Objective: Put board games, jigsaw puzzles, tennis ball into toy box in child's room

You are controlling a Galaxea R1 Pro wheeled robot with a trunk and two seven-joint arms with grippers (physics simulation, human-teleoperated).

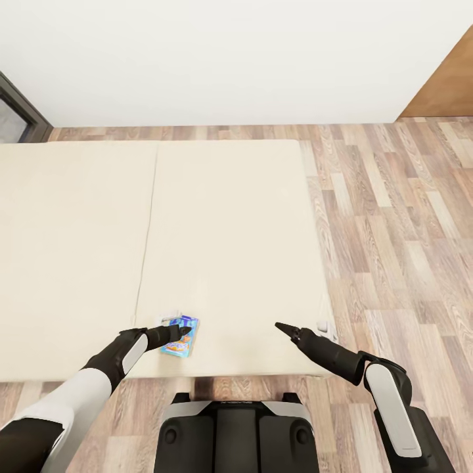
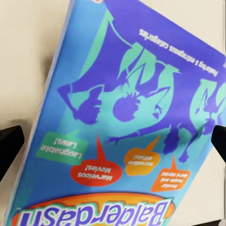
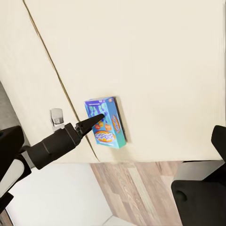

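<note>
Head view: the blue-cyan board game (image 1: 181,336) is being seen lying flat near the bed's (image 1: 230,249) front edge, long axis running away from the robot, slightly slanted. The left gripper (image 1: 179,333) is being held just over it; the right gripper (image 1: 284,327) is being held apart, its claw state not discernible.

Left wrist view: the box is being framed between dark fingertips (image 2: 9,146) spread wide, unclamped.

Right wrist view: the box's printed title end is being shown toward the mattress edge.

Handling: judged light, stiff, smooth; a grasp across the short width is being advised.
</note>
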